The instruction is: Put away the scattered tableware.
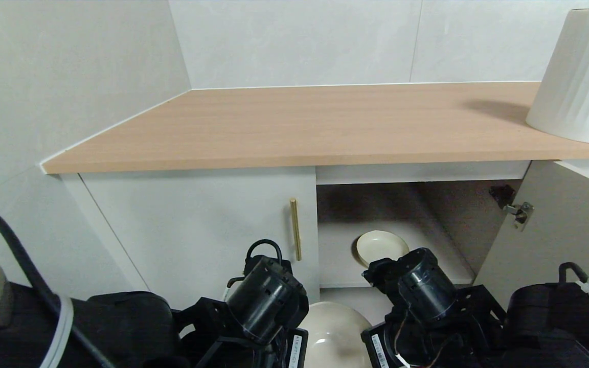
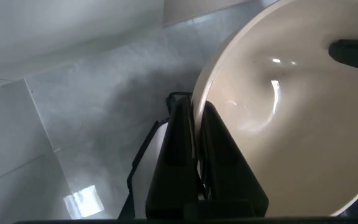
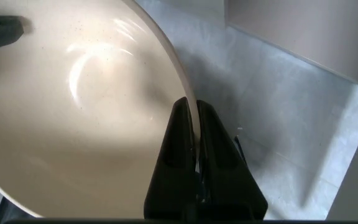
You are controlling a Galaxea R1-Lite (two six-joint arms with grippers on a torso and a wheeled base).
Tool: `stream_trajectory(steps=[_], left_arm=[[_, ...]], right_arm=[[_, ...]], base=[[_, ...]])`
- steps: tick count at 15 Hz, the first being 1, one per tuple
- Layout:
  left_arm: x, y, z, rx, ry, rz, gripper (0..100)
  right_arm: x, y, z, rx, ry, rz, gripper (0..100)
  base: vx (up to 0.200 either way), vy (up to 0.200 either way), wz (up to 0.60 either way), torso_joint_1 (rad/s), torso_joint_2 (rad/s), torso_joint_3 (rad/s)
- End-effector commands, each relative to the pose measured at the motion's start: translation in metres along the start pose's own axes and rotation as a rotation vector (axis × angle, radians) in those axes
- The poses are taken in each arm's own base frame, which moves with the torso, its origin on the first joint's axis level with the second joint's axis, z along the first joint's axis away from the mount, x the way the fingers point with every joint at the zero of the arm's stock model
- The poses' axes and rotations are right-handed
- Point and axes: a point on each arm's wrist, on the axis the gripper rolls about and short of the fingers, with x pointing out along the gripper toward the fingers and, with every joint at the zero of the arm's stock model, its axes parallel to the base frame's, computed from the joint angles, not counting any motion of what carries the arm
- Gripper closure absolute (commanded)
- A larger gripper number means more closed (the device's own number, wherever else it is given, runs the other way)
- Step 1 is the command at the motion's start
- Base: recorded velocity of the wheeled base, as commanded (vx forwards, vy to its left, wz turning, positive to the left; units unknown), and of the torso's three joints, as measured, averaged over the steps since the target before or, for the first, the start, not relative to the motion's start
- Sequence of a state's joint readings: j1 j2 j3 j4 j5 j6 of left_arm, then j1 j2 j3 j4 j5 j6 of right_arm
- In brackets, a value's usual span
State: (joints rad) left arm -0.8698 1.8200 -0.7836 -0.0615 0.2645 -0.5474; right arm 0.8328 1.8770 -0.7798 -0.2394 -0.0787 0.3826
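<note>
Bowl [image 1: 333, 332], wide and cream-coloured, hangs between the two hands, low in front of the open cupboard. The left hand [image 2: 196, 112] is closed on one side of its rim, and the right hand [image 3: 194, 109] is closed on the opposite side, so each pinches only a thin edge.

To do this step well, I think the right hand must hold the rim firmly while the left hand opens and lets go. If the right hand's hold is loose, the bowl may twist and slip out of the pinch. It should be tilted as little as possible.

Just ahead of the hands is the cupboard shelf [image 1: 427, 240]. A small dish [image 1: 381, 247] already lies there, a little ahead of the right hand, and the bowl could knock it. The free place seems to be beside the dish or on top of it.

The closed door [image 1: 197, 225] with its brass handle [image 1: 295, 229] stands ahead of the left hand, and the open door [image 1: 535, 230] is outside the right hand. The opening between them looks narrow for so wide a bowl.

Above and farther off is the wooden surface [image 1: 299, 128], with a white lampshade [image 1: 578, 76] far to the right-hand side.
</note>
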Motion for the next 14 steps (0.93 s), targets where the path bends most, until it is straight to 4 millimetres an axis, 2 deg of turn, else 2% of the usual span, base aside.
stream_trajectory(steps=[1, 6, 7, 14], left_arm=[[0.0011, 0.0002, -0.0007, 0.002, 0.005, 0.008, 100], [0.0011, 0.0002, -0.0007, 0.002, 0.005, 0.008, 100], [0.0011, 0.0002, -0.0007, 0.002, 0.005, 0.008, 0], [0.0003, 0.0006, 0.0017, -0.008, -0.005, 0.005, 0]], right_arm=[[0.0006, -0.0003, -0.0008, -0.001, 0.005, -0.006, 100], [0.0014, -0.0003, -0.0008, -0.001, 0.007, -0.007, 100], [0.0014, -0.0003, -0.0008, -0.001, 0.007, -0.007, 100], [0.0024, -0.0017, -0.0007, 0.002, 0.008, -0.012, 100]], base=[[0.000, 0.000, 0.00, 0.000, 0.00, 0.000], [0.000, 0.000, 0.00, 0.000, 0.00, 0.000], [0.000, 0.000, 0.00, 0.000, 0.00, 0.000], [0.000, 0.000, 0.00, 0.000, 0.00, 0.000]])
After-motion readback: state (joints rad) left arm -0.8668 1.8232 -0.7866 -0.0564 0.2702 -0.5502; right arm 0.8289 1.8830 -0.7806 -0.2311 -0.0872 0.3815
